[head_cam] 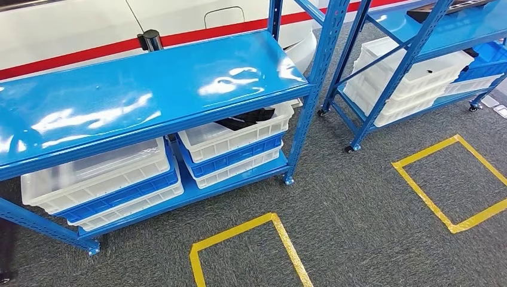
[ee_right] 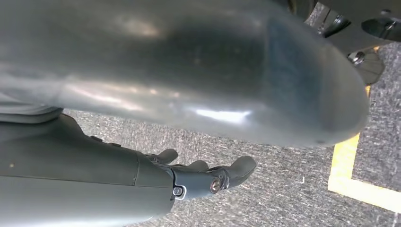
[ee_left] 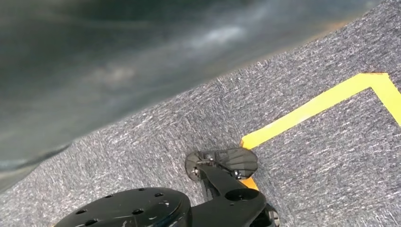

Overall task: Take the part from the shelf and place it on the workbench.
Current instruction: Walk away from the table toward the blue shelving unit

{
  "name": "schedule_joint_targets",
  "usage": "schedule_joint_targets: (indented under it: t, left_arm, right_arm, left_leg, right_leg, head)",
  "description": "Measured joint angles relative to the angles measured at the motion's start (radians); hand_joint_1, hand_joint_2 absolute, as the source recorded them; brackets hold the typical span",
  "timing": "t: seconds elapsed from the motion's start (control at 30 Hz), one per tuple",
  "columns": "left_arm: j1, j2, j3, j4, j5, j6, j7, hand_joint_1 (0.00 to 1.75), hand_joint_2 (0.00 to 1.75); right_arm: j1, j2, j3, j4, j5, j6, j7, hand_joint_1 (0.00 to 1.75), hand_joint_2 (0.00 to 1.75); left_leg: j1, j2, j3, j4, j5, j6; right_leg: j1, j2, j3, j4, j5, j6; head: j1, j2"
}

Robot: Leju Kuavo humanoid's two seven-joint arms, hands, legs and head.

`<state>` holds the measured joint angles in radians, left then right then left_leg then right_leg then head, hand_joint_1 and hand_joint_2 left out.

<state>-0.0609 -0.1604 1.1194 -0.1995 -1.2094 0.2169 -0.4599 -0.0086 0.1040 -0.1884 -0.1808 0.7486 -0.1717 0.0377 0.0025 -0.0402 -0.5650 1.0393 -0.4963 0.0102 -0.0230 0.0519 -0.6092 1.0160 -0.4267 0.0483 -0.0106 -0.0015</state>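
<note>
A dark, flat part (head_cam: 245, 119) lies in the top white bin (head_cam: 234, 135) on the blue shelf's (head_cam: 149, 89) lower level, tucked under the upper board's edge. Grey carpet (head_cam: 359, 203) with yellow tape squares (head_cam: 454, 179) lies open in front. The right hand (ee_right: 208, 172) hangs loosely spread, holding nothing; the left hand's state cannot be told.

Yellow tape squares (head_cam: 451, 182) on grey carpet (head_cam: 359, 215); white veh., prob. car (head_cam: 78, 33), behind.

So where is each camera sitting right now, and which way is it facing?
Head view: high on the body, looking forward and down at the blue shelf, white bins and yellow floor tape.
Left wrist view: arm hanging, facing the carpet.
Right wrist view: also facing the floor, past the right hand.
All three share the carpet and tape.
</note>
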Motion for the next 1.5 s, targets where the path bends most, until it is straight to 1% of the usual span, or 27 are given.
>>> schedule_joint_targets:
  t: [0.4, 1.07, 1.23, 1.33, 1.4, 1.47, 1.5]
  left_arm:
    - [0.000, 0.001, 0.013, 0.000, 0.024, -0.047, -0.001, 0.00, 0.00]
    - [0.000, 0.001, 0.019, 0.000, 0.021, -0.054, 0.014, 0.00, 0.00]
    - [0.000, 0.002, 0.019, 0.000, 0.016, -0.049, 0.014, 0.00, 0.00]
    - [0.000, 0.003, 0.019, 0.000, 0.016, -0.047, 0.014, 0.00, 0.00]
    - [0.000, 0.004, 0.019, 0.000, 0.016, -0.046, 0.014, 0.00, 0.00]
    - [0.000, 0.005, 0.019, 0.000, 0.016, -0.046, 0.014, 0.00, 0.00]
    - [0.000, 0.005, 0.019, 0.000, 0.016, -0.046, 0.014, 0.00, 0.00]
  right_arm:
    - [-0.002, 0.000, 0.000, 0.000, 0.004, 0.001, -0.005, 0.00, 0.00]
    - [-0.002, -0.001, 0.000, 0.000, 0.011, -0.011, -0.010, 0.00, 0.00]
    - [-0.002, -0.001, 0.000, 0.000, 0.011, -0.011, -0.007, 0.00, 0.00]
    - [-0.002, 0.000, 0.000, 0.000, 0.011, -0.011, -0.006, 0.00, 0.00]
    - [-0.002, 0.000, 0.000, 0.000, 0.011, -0.011, -0.006, 0.00, 0.00]
    - [-0.002, 0.001, 0.000, 0.000, 0.011, -0.011, -0.006, 0.00, 0.00]
    - [-0.002, 0.001, 0.000, 0.000, 0.011, -0.011, -0.006, 0.00, 0.00]
  left_leg:
    - [0.004, 0.001, 0.000, -0.001, 0.000, 0.000]
    - [0.005, 0.001, 0.000, -0.001, 0.000, 0.000]
    - [0.001, 0.000, -0.001, 0.000, -0.001, 0.001]
    - [-0.002, 0.000, -0.001, 0.001, -0.002, 0.004]
    - [-0.006, 0.001, 0.000, 0.001, -0.003, 0.008]
    - [-0.009, 0.002, 0.001, -0.001, -0.002, 0.014]
    - [-0.006, 0.005, 0.005, -0.006, 0.002, 0.020]
  right_leg:
    - [0.005, 0.000, 0.000, 0.000, 0.000, 0.000]
    - [0.005, 0.000, 0.000, 0.000, 0.000, 0.000]
    - [0.002, 0.000, 0.001, -0.001, 0.000, 0.001]
    - [-0.001, 0.000, 0.001, -0.001, 0.001, 0.002]
    - [-0.004, 0.001, 0.001, -0.002, 0.002, 0.005]
    - [-0.007, 0.003, 0.001, -0.005, 0.003, 0.011]
    - [-0.008, 0.003, -0.001, -0.005, 0.002, 0.014]
  head:
    - [0.000, 0.000]
    - [0.000, 0.000]
    - [0.000, 0.000]
    - [0.000, 0.000]
    - [0.000, 0.000]
    - [0.000, 0.000]
    - [0.000, 0.000]
